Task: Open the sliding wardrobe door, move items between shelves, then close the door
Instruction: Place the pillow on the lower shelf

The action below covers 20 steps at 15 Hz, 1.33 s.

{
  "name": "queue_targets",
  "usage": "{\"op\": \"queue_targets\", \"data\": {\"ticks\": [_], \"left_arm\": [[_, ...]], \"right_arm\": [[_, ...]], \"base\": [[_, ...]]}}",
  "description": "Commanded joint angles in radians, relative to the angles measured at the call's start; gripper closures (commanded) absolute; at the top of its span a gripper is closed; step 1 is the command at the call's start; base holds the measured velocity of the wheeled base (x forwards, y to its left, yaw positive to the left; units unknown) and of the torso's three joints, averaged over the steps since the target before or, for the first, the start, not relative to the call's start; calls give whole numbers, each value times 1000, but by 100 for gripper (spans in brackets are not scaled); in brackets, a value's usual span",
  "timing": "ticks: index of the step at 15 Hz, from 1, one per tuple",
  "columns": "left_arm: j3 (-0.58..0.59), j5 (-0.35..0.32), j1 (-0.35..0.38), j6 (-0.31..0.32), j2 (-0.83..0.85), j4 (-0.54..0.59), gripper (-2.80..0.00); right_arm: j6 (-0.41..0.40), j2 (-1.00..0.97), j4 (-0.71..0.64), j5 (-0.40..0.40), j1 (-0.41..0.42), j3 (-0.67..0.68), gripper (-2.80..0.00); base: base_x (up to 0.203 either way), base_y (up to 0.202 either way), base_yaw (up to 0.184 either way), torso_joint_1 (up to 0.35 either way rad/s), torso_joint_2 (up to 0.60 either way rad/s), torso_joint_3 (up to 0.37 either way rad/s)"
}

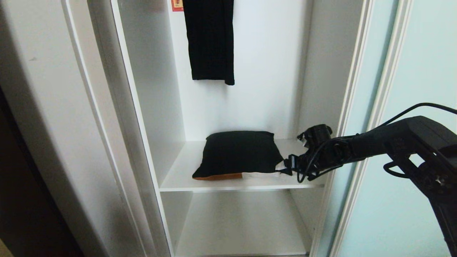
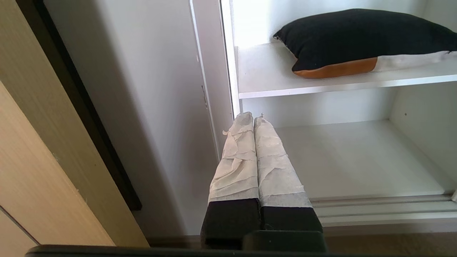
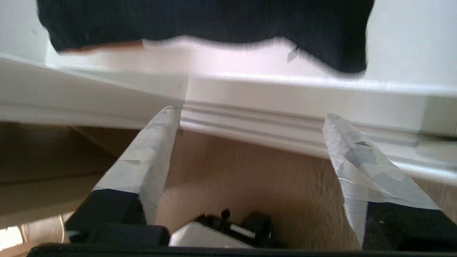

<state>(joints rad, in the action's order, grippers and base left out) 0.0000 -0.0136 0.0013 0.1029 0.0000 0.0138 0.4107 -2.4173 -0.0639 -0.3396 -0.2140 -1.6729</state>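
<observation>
The sliding wardrobe door (image 1: 410,142), pale aqua glass, stands slid to the right and the compartment is open. One item (image 1: 239,153), a black bundle with orange and white parts, lies on the upper shelf (image 1: 178,182). The lower shelf (image 1: 242,228) is bare. My right gripper (image 1: 287,166) is right next to the item's front right corner. In the right wrist view the right gripper (image 3: 250,119) is open with nothing between its taped fingers (image 3: 157,150), and the item (image 3: 214,21) lies beyond them. My left gripper (image 2: 253,119) is shut and empty, low by the wardrobe's left post, and that view also shows the item (image 2: 360,35).
A black garment (image 1: 210,39) hangs from above at the back of the compartment. The off-white side post (image 1: 117,125) bounds the opening on the left. A wooden floor (image 3: 250,178) and the door track (image 3: 267,121) show below the right gripper.
</observation>
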Motion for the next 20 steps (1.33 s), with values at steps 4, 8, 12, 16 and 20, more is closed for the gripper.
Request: {"op": "queue_targets", "data": {"ticks": [4, 8, 12, 16, 20], "left_arm": [[2, 0, 0, 0, 2, 0, 0], [2, 0, 0, 1, 2, 0, 0], [2, 0, 0, 0, 2, 0, 0], [2, 0, 0, 1, 2, 0, 0], [2, 0, 0, 0, 2, 0, 0]], "right_arm": [[2, -109, -8, -1, 4, -144, -280], [2, -185, -3, 0, 2, -207, -280], [0, -199, -2, 4, 12, -236, -280], [0, -163, -30, 5, 67, -220, -280], [-3, -187, -24, 3, 90, -236, -280]], "base": [[0, 0, 0, 0, 0, 0], [0, 0, 0, 0, 0, 0], [0, 0, 0, 0, 0, 0], [0, 0, 0, 0, 0, 0], [0, 0, 0, 0, 0, 0]]}}
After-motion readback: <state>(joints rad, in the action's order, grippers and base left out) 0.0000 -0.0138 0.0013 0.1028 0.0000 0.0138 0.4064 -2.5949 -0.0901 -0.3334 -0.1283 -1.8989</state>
